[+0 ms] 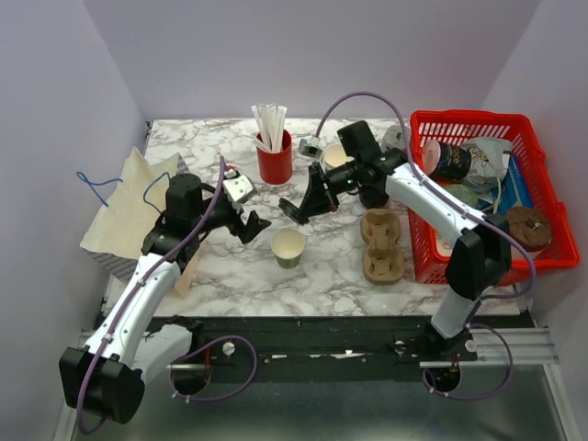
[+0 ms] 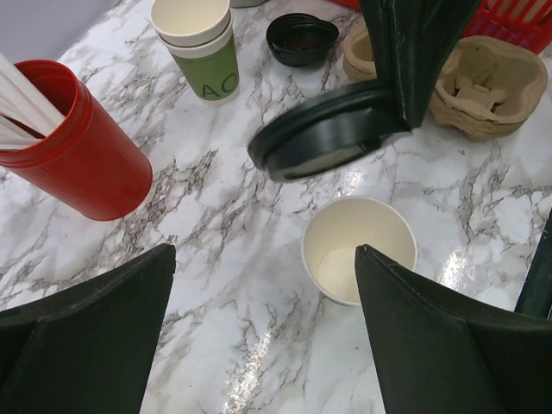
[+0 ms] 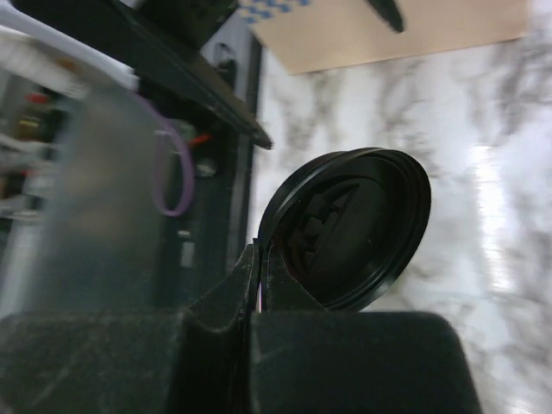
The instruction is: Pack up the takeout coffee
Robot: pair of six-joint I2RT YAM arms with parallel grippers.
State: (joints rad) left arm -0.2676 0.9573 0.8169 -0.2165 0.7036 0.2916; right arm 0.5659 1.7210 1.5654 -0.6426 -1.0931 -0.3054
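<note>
An open-topped paper cup (image 2: 360,248), cream above a green band, stood upright on the marble tabletop (image 1: 322,276) near its middle. The right pincer (image 3: 259,272) was clamped on the rim of a round black lid (image 2: 328,134) and held it tilted in the air, just far of the cup and clear of its mouth. The left pincer (image 2: 263,259) hung with its fingers spread wide and nothing between them, just left of the cup and not touching it.

The left wrist view showed the cup's pale, bare interior and the lid's underside. Farther off it showed two nested cups (image 2: 203,47) lettered in green, with a second black lid (image 2: 302,39) lying on the marble beside them. From overhead the right arm partly hid that second lid.

Both wrist views showed the grip up close: both fingers were pressed together on the lid's edge, and the rest of the disc stood free.

The overhead view set out the surroundings. A red cup (image 1: 274,158) of white straws (image 1: 270,125) stood far of the left pincer, and a brown pulp cup tray (image 1: 381,244) lay right of the paper cup. A cluttered red basket (image 1: 528,129) stood at the right edge and a brown paper bag (image 1: 124,207) lay at the left.
</note>
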